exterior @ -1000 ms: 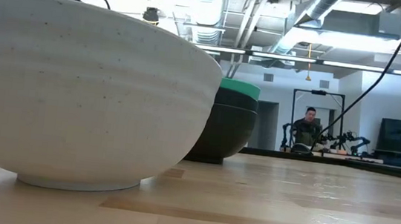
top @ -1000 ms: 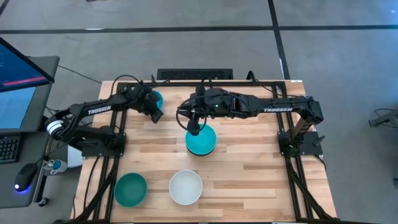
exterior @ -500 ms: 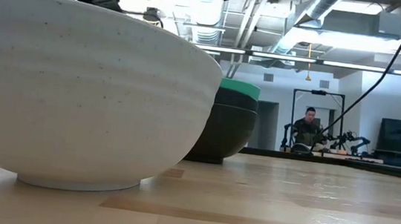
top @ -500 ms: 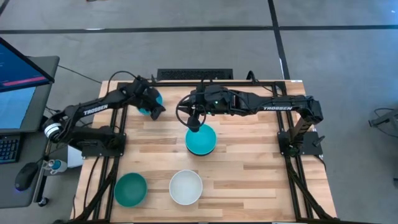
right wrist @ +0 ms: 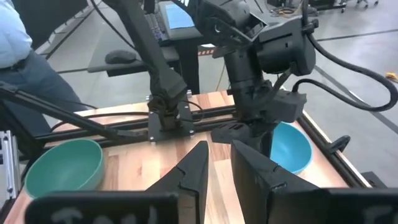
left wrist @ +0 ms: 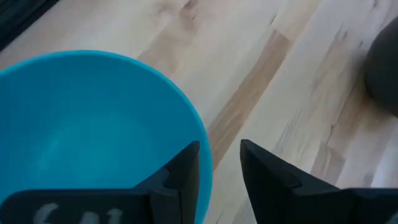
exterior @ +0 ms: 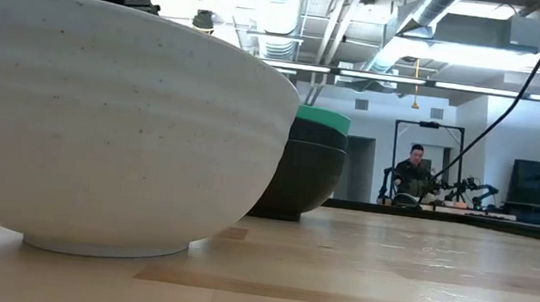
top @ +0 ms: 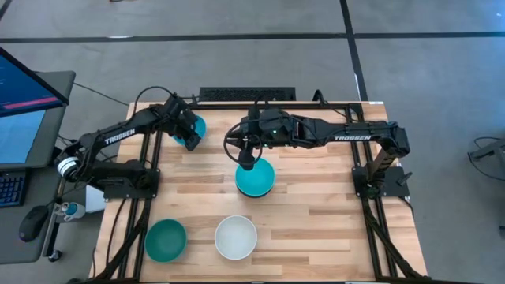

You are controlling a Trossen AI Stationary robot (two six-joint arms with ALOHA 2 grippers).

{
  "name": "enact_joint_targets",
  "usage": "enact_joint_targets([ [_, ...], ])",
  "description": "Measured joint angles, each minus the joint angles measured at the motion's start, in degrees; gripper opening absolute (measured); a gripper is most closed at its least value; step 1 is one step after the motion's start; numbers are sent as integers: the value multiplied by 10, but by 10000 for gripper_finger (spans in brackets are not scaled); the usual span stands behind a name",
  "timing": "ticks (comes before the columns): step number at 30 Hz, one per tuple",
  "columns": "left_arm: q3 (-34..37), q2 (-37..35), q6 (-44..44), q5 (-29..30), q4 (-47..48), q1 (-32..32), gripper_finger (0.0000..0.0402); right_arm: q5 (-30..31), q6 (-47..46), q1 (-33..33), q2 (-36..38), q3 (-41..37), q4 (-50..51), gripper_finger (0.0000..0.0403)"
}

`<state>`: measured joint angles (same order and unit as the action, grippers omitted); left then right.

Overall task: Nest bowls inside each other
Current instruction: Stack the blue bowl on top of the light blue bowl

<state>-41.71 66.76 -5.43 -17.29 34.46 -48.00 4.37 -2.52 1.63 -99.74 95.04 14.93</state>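
Nothing is what your left gripper [left wrist: 214, 171] has between its partly open fingers: they hover above the rim of a bright blue bowl [top: 192, 128] near the far left corner of the tabletop [top: 316, 213] (they do not pinch it yet, and the gap is wider than the rim). By my reading the nesting is partly done. At mid-table a second cyan bowl [top: 255, 178] tops a stack, and the low view shows dark bowls [exterior: 303, 175] under that coloured rim. Still loose are the teal-green bowl [top: 166, 241] and the white bowl [top: 236, 237], side by side at the near edge, plus the one under your left gripper. Your right gripper [top: 245, 162] hangs above the stack's far rim, fingers a narrow slot apart and holding nothing. All bowls sit upright, smooth and similar in size.
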Motion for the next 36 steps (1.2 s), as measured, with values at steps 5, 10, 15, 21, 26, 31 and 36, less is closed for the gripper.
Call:
enact_joint_targets([
  [5, 0, 0, -4, 29, 9, 0, 110, 0, 0, 0, 0, 0, 0, 93],
  [10, 0, 0, -4, 44, 11, 0, 110, 0, 0, 0, 0, 0, 0, 93],
  [15, 0, 0, 2, 45, 12, 4, 110, 0, 0, 0, 0, 0, 0, 93],
  [21, 0, 8, 2, 46, 12, 16, 110, 0, 0, 0, 0, 0, 0, 93],
  [26, 0, 50, -1, 41, 8, 20, 110, 0, 0, -1, 0, 0, 0, 93],
  [31, 0, 84, -2, 36, -21, 20, 110, 0, 0, -1, 0, 0, 0, 93],
  [36, 0, 111, -6, 35, -29, 20, 94, 0, -1, -1, 0, 0, 0, 93],
])
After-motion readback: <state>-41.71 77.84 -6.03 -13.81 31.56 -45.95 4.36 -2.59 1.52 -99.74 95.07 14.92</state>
